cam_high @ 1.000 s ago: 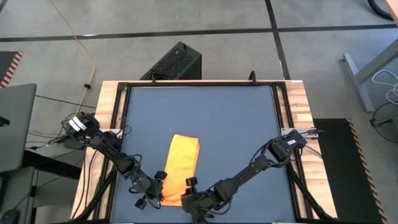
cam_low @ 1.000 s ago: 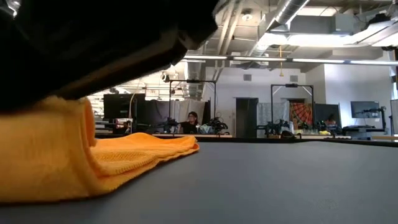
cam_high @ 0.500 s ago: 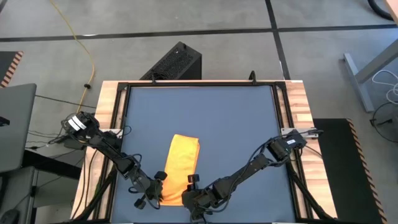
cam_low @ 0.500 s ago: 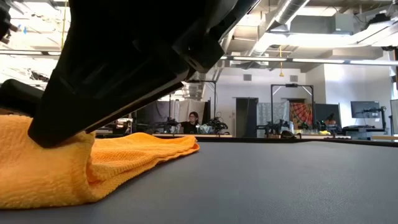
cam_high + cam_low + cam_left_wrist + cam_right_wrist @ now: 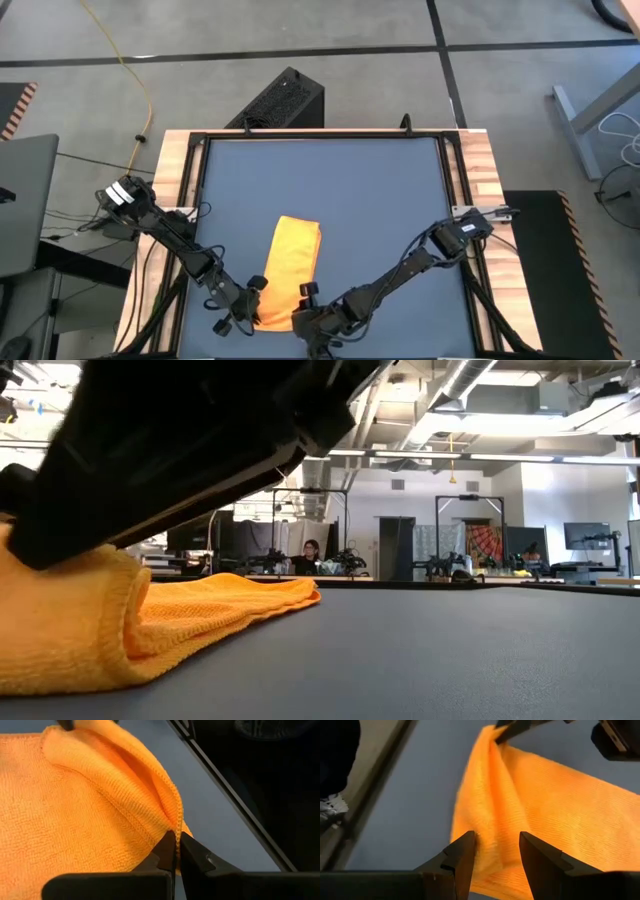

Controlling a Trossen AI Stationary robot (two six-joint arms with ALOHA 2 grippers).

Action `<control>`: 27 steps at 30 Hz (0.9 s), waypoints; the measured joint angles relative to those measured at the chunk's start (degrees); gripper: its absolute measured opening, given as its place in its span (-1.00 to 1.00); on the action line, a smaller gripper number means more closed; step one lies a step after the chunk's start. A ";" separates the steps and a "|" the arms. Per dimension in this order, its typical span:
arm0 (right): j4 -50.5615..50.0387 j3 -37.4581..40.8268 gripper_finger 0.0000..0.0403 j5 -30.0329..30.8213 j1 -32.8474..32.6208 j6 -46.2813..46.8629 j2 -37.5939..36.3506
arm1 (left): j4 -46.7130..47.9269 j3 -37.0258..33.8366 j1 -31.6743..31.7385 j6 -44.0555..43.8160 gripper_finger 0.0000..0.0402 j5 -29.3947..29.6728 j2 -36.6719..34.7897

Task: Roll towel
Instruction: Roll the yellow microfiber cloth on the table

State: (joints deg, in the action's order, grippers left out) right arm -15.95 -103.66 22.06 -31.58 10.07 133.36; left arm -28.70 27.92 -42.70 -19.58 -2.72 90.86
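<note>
Occlusions, near end of towel (image 5: 288, 270)

High view: both arms cover the towel's near edge. Low view: dark arm body blocks the upper left, towel cut by left edge; room people too small to tell. Right wrist: right gripper (image 5: 496, 852) fingers' grip unclear.

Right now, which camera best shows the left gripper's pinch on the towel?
The left wrist view: the left gripper is shut on the towel's stitched edge. The high view shows only where it sits, at the towel's near corner. The low view is blocked at the upper left by a dark arm. The right wrist view catches it far off.
</note>
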 joint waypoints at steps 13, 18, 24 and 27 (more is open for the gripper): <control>-1.19 0.00 -0.11 -8.18 3.24 3.01 0.00 | 1.52 0.00 0.00 -0.01 -1.00 0.02 -0.04; -1.61 0.00 -0.28 -8.68 4.16 4.96 0.00 | 1.50 0.00 0.00 0.28 -1.00 0.02 -0.04; -1.66 0.00 -0.63 -10.44 4.34 8.49 0.00 | 1.50 -0.01 0.07 0.36 -1.00 0.04 -0.04; -1.91 0.00 -0.82 -10.86 4.31 9.46 0.00 | 1.48 0.00 0.07 0.87 -1.00 0.08 -0.04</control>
State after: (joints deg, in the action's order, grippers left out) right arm -17.85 -103.66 11.20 -27.27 19.53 133.36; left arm -27.21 27.92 -42.63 -18.71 -2.64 90.83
